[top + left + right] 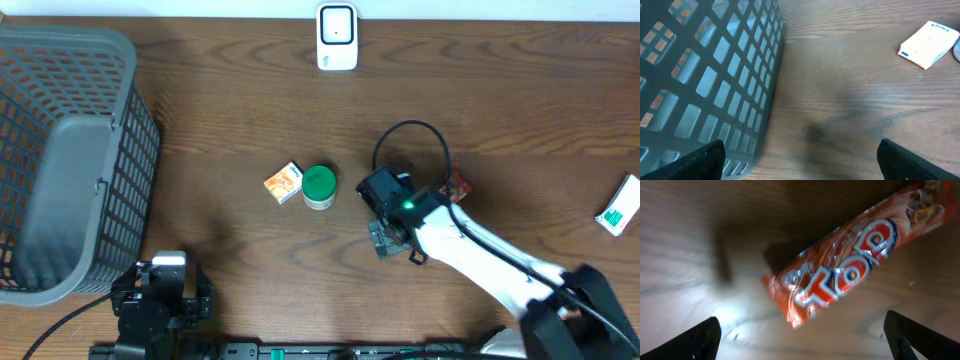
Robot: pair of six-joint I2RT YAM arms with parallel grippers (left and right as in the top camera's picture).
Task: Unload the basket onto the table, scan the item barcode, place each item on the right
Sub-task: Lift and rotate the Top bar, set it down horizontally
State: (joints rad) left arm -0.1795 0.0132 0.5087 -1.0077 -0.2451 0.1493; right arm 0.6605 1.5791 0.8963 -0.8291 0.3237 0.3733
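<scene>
An orange snack packet (850, 275) with a red and white logo lies flat on the wood; no barcode shows on it. My right gripper (805, 340) hangs above its near end, open, and its fingers (700, 340) touch nothing. From overhead only a corner of the packet (459, 184) shows beside my right gripper (392, 215). The white scanner (337, 37) stands at the table's far edge. My left gripper (800, 160) is open and empty near the front left (160, 295).
A grey mesh basket (65, 160) fills the left side, close by my left gripper (705, 75). A small orange box (284, 183) and a green-lidded jar (319, 186) sit mid-table. A white box (620, 207) lies at the right edge.
</scene>
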